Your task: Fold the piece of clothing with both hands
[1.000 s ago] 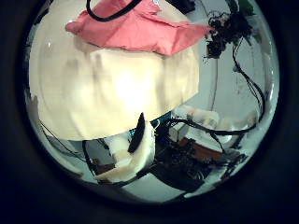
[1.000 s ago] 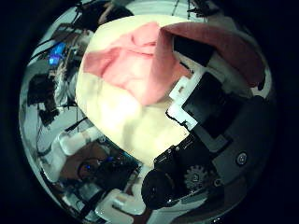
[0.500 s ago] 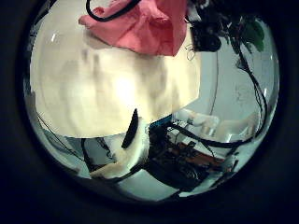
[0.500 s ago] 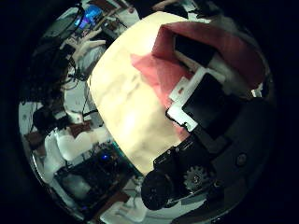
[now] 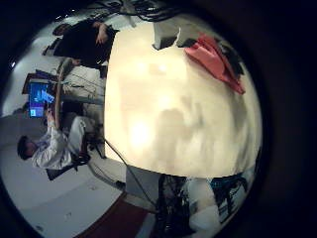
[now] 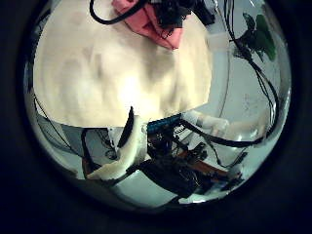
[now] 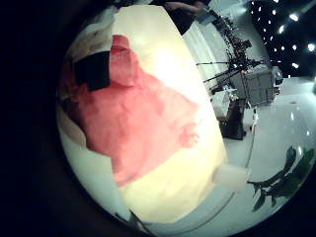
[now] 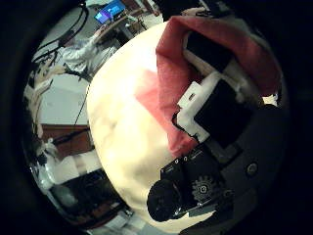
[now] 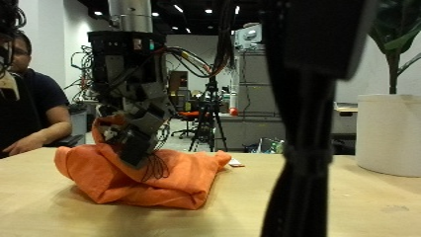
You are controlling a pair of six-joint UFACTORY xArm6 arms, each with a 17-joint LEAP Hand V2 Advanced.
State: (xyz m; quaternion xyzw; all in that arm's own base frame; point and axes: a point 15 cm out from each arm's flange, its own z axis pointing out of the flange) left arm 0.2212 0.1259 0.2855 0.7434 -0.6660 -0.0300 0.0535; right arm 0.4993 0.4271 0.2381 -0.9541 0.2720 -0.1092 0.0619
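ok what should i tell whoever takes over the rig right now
Right hand: fingers curled into the cloth, gripping it.
Left hand: well away from the cloth, over bare table, holding nothing.
Cloth: bunched in a heap on the table, under the right hand.
Done: one hand has hold of it; no neat fold shows.
Left: bring the left hand in, probably spread the cloth, then fold with both hands.

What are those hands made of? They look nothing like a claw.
From outside, a hand is a cluster of blocky black and white parts under a dark, boxy wrist. Close up, the right hand shows black block fingers joined by white brackets, with a small geared wheel at its base.
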